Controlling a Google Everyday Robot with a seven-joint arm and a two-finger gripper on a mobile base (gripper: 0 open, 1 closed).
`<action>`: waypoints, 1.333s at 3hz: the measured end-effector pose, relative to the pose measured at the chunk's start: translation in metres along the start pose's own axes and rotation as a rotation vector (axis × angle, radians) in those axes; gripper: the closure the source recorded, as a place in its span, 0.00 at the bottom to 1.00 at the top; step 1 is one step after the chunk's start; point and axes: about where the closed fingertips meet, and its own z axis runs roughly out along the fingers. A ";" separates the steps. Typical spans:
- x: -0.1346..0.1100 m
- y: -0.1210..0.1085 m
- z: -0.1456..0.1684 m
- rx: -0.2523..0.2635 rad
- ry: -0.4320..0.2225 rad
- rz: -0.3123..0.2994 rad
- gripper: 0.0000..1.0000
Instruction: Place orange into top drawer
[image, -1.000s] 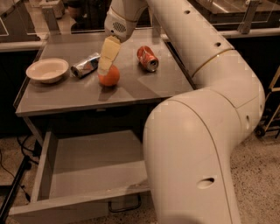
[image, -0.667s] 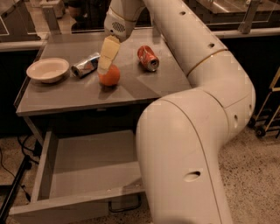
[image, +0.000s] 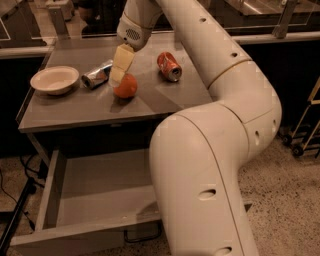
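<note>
The orange (image: 126, 86) sits on the grey tabletop (image: 90, 107), near its middle. My gripper (image: 120, 67) reaches down from the arm above and is right at the orange's upper left side, covering part of it. The top drawer (image: 65, 239) is pulled open below the table. Its shallow grey inside (image: 100, 185) holds nothing that I can see. The dark loop handle (image: 142, 235) shows at the front panel's lower edge. My large white arm (image: 210, 165) covers the drawer's right part.
A white bowl (image: 54, 80) stands at the table's left. A silver can (image: 97, 75) lies on its side just left of the gripper. A red-orange soda can (image: 169, 66) lies to the right of the orange. Cables run along the floor at the left.
My arm's elbow has swung a little, so its bulk fills the right side differently. The gripper and the orange stay in nearly the same place on the table.
</note>
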 end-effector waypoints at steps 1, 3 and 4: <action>-0.001 -0.001 0.008 -0.014 -0.010 0.001 0.00; 0.001 -0.005 0.026 -0.039 -0.021 0.001 0.00; 0.006 -0.008 0.037 -0.052 -0.025 0.008 0.00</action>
